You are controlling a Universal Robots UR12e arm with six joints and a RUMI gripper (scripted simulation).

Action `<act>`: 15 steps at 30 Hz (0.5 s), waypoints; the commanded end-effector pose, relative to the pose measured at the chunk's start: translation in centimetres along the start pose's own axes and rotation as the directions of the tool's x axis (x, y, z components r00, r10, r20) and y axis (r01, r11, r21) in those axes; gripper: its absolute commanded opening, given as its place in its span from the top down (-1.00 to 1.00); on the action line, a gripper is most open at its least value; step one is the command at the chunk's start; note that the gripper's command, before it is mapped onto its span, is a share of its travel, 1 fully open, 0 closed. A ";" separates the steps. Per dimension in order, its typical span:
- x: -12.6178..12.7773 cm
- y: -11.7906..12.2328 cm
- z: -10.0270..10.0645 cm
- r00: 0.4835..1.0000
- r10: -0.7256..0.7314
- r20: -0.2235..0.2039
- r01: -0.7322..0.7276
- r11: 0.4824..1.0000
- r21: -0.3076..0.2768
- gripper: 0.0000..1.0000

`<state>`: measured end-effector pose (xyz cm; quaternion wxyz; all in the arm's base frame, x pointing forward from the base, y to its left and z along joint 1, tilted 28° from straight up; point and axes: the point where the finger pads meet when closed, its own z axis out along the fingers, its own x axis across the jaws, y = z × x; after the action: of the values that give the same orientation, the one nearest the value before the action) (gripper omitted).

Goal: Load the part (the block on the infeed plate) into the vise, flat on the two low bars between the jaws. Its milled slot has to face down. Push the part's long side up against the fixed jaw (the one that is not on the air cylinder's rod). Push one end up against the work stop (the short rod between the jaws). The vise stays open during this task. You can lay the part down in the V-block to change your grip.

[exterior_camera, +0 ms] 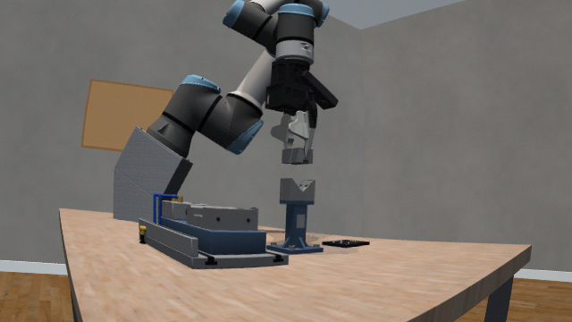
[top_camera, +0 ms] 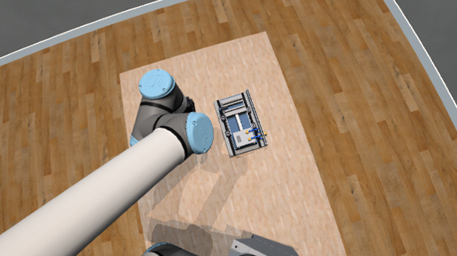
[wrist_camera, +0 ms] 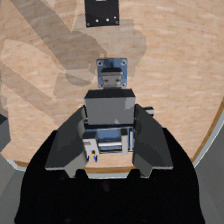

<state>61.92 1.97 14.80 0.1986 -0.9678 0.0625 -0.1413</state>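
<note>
Tool [exterior_camera: 297, 154] [wrist_camera: 110, 105] w/ 1 block [exterior_camera: 294, 156] [wrist_camera: 110, 107]; above 1 V-block [exterior_camera: 290, 191] [wrist_camera: 111, 78].

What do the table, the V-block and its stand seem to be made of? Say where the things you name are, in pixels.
Table [top_camera: 288, 178] [exterior_camera: 340, 286]: probably wood, with a smooth, low-gloss finish; it shows pale brown, streaky grain.
V-block [exterior_camera: 290, 193]: looks like bare metal, perhaps steel, from its plain grey, sharp-edged faces.
Stand [exterior_camera: 292, 224]: likely metal painted blue, as the colour is even; the paint is my guess.

Grey walls [top_camera: 42, 12] [exterior_camera: 424, 112] surround a wood-plank floor [top_camera: 369, 131] [exterior_camera: 27, 295].
</note>
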 end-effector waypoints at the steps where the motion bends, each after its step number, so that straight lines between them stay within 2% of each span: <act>1: 0.1 0.0 -0.9 1.000 0.000 -0.001 0.000 1.000 0.000 1.00; 15: 0.1 0.0 -2.3 1.000 0.000 -0.001 0.000 1.000 0.000 1.00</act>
<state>61.37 1.30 16.41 0.1986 -0.9678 0.0625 -0.1413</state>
